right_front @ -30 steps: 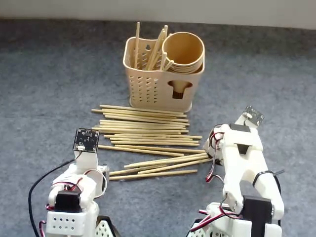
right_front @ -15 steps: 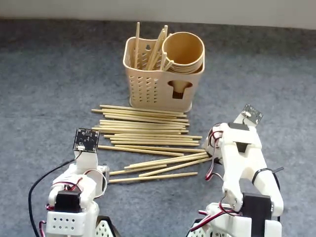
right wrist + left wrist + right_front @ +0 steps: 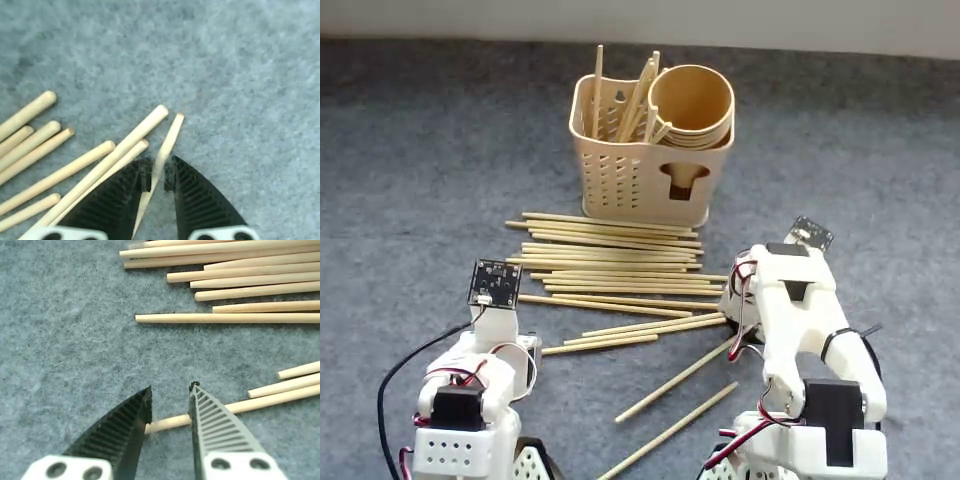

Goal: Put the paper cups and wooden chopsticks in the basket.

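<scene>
Over to the right gripper [image 3: 157,176], low over the grey carpet [image 3: 240,60] — narrowed right down, one chopstick [image 3: 170,134] lying loose between the black fingers [image 3: 125,200]. They straddle it a little back from the tip, with the end poking out ahead of the fingertips. Just beside that gripper, more chopstick ends [image 3: 75,164] fanned out flat on the carpet, the nearest running under one finger.

Now the left gripper [image 3: 169,401]: open at a middling gap, holding nothing. Between its fingers, lying flat, the blunt end of another chopstick [image 3: 167,423]. Farther ahead of those fingertips, the main pile [image 3: 250,273] in rough rows, side by side.

From above, well beyond both grippers and past the pile, the basket [image 3: 630,185] — upright, with paper cups [image 3: 692,100] stacked in the part on the right gripper's side and several chopsticks [image 3: 599,85] standing tilted in the part on the left gripper's side. Close by the right arm [image 3: 800,320], nearer than the pile, two loose chopsticks [image 3: 680,378] slanted across the carpet, apart from each other. The one nearer the pile runs in between the right gripper's fingers.
</scene>
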